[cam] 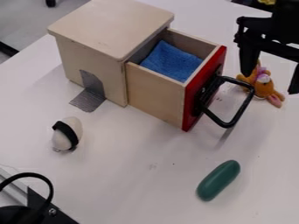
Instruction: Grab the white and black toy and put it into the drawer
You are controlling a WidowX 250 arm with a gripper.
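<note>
Zero held, gripper (272,72) spread wide; toy (59,141) way off lower left, past open drawer (154,96); long axis roughly up-down in view, top leaning right; long haul imo

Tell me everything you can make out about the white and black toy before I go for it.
The white and black toy is a small, rounded, egg-like piece, off-white and smooth-looking, with a black band slanting across its middle. It rests on the white table, outside the wooden box, nearer the camera than the grey flap. Only the table appears to touch it; the gripper is well away.
</note>
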